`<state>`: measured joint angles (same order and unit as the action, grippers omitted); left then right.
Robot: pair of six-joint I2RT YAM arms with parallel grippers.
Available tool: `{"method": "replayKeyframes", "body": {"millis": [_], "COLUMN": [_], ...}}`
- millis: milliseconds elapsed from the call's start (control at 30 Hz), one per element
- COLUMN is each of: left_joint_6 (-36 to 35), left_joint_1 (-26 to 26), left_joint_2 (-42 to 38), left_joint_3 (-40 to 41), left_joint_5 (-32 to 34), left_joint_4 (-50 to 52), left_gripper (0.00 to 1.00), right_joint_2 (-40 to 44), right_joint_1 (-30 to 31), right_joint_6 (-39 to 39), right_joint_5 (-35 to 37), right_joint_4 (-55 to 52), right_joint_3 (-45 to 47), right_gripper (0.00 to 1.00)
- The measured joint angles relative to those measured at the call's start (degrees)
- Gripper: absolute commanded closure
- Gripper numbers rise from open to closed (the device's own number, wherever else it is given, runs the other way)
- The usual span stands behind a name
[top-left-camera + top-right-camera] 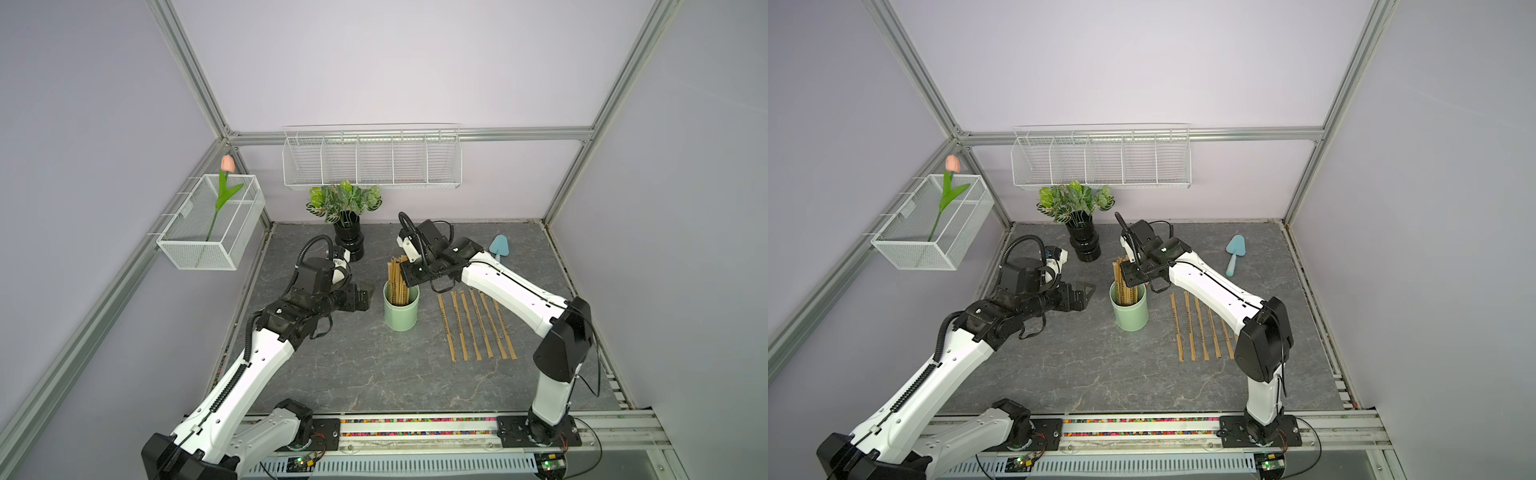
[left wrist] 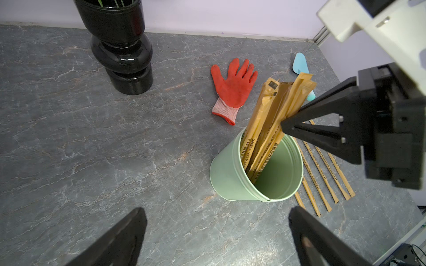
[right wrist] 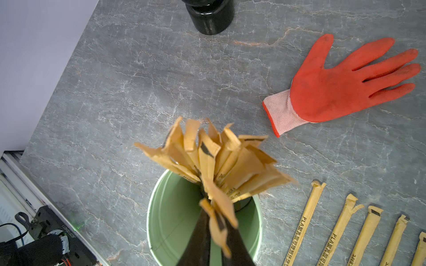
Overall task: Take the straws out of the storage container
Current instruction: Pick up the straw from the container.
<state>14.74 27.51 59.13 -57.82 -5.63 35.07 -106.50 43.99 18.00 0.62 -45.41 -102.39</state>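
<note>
The storage container, a mint-green cup (image 1: pixel 401 313) (image 1: pixel 1128 311) (image 2: pixel 230 175) (image 3: pixel 170 218), stands upright mid-table. A bundle of tan straws (image 1: pixel 396 276) (image 1: pixel 1122 277) (image 2: pixel 267 119) (image 3: pixel 207 156) sticks out of it, leaning against one side. My right gripper (image 1: pixel 404 281) (image 1: pixel 1128 280) (image 2: pixel 284 125) (image 3: pixel 208 203) reaches in just above the rim and is shut on a straw of that bundle. Several more straws (image 1: pixel 473 324) (image 1: pixel 1200 328) (image 2: pixel 322 170) (image 3: pixel 334 230) lie side by side on the table to the cup's right. My left gripper (image 1: pixel 365 296) (image 1: pixel 1086 291) (image 2: pixel 216 218) hovers left of the cup, open and empty.
A red glove (image 2: pixel 232 87) (image 3: pixel 334 87) lies flat behind the cup, hidden by the right arm in both top views. A black vase with a leafy plant (image 1: pixel 348 239) stands at the back. A blue trowel (image 1: pixel 498 247) lies back right. White wire baskets (image 1: pixel 372 160) hang on the walls.
</note>
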Motion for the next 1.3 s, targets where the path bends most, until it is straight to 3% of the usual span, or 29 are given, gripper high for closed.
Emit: {"method": "replayKeyframes", "body": {"millis": [267,467,900,1300], "left_joint_6": [0.0,0.0,0.0,0.0], "left_joint_1": [0.0,0.0,0.0,0.0], "left_joint_2": [0.0,0.0,0.0,0.0], "left_joint_3": [-0.02,0.0,0.0,0.0], "left_joint_5": [0.0,0.0,0.0,0.0], "left_joint_4": [0.0,0.0,0.0,0.0], "left_gripper": [0.0,0.0,0.0,0.0], "right_joint_2": [0.15,0.15,2.1,8.94], "right_joint_1": [0.04,0.04,0.04,-0.07], "right_joint_6": [0.0,-0.17,-1.05,-2.21], "right_joint_5": [0.02,0.02,1.03,1.44], "right_joint_4": [-0.26,-0.42,-3.04,-5.49], "right_joint_3": [0.0,0.0,-0.22,-7.76], "right_gripper": [0.84,0.91,0.91,0.91]}}
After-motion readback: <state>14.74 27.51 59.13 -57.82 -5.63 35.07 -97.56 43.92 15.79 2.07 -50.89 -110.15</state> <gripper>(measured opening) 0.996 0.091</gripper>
